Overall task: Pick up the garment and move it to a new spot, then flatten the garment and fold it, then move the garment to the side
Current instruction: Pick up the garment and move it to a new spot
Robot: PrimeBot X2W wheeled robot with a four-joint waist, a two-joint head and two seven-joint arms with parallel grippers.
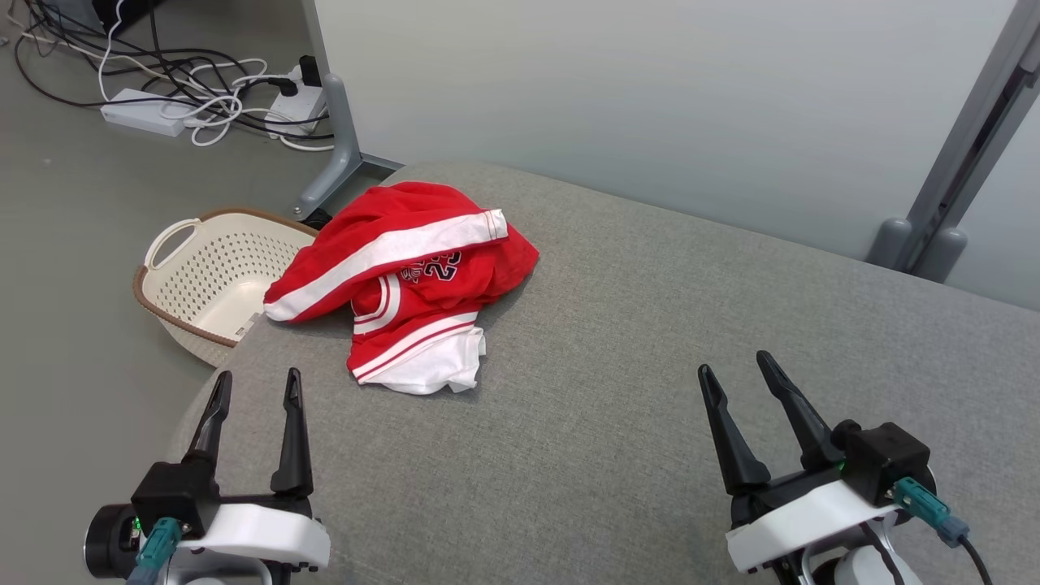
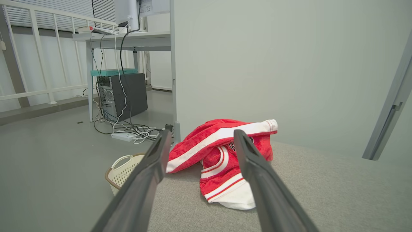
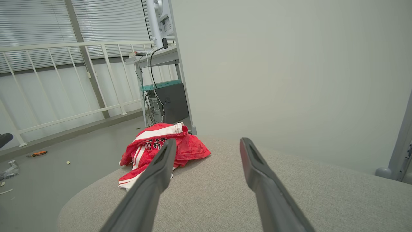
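Grey padded surface under a pale partition wall. Heaped near its far left corner: red-and-white garment, crumpled, white-striped band draped across the top, white hem spilling toward the near side, number print half buried in folds. Not yet lifted, so first step of the task judged to lie ahead. Just left of the garment, down on the floor: cream perforated basket, purpose not clear from here. Beyond the garment and further left: tangle of cables on the floor. Nearer than the garment, slightly left: left gripper, fingers spread wide, holding nothing, aimed at the heap, cloth framed between the two tips in the left wrist view; placed well for a straight reach. Nearer and well right of the garment: right gripper, fingers likewise wide and empty, over bare upholstery. Both clear of the fabric, probably open wide in readiness for a pinch. Loose bunching likely to yield only one layer to a shallow pinch; better to bite a thick fold near the striped band.
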